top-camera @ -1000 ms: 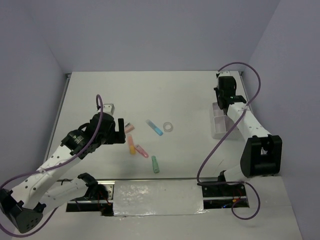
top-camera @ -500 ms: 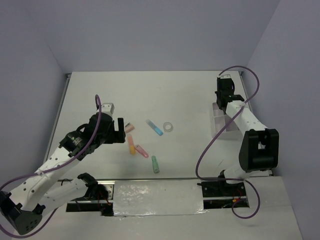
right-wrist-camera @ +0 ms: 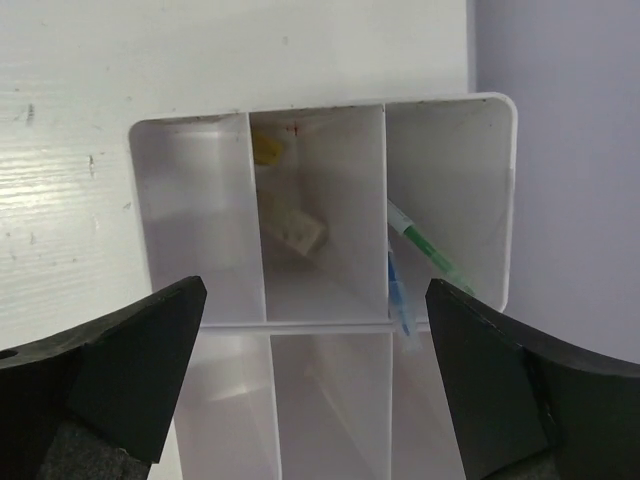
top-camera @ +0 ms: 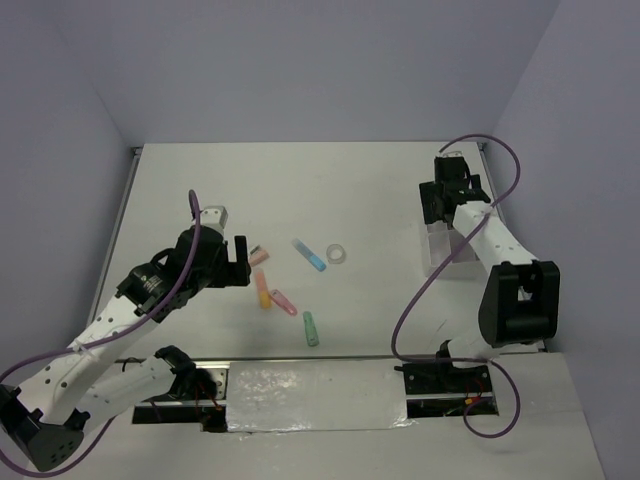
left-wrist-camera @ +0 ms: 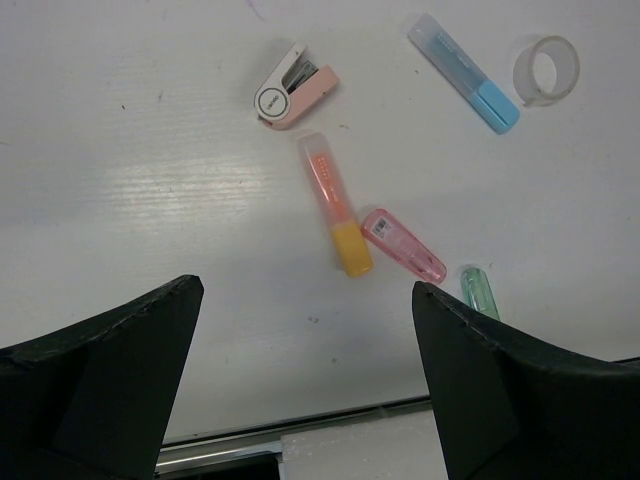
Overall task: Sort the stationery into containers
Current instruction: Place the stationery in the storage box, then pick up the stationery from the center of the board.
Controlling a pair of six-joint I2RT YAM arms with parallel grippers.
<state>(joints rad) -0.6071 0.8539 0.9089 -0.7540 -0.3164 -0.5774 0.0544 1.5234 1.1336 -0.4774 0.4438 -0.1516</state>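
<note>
The right hand [right-wrist-camera: 315,300] has sprung apart since a second ago and now hangs released over the white tray [right-wrist-camera: 190,200] at the right of the overhead view, where a beige eraser [right-wrist-camera: 295,230] lies in the middle compartment. The left hand [left-wrist-camera: 307,288], also released, hovers above the orange marker [left-wrist-camera: 336,217] on the counter [left-wrist-camera: 150,150], centre-left
</note>
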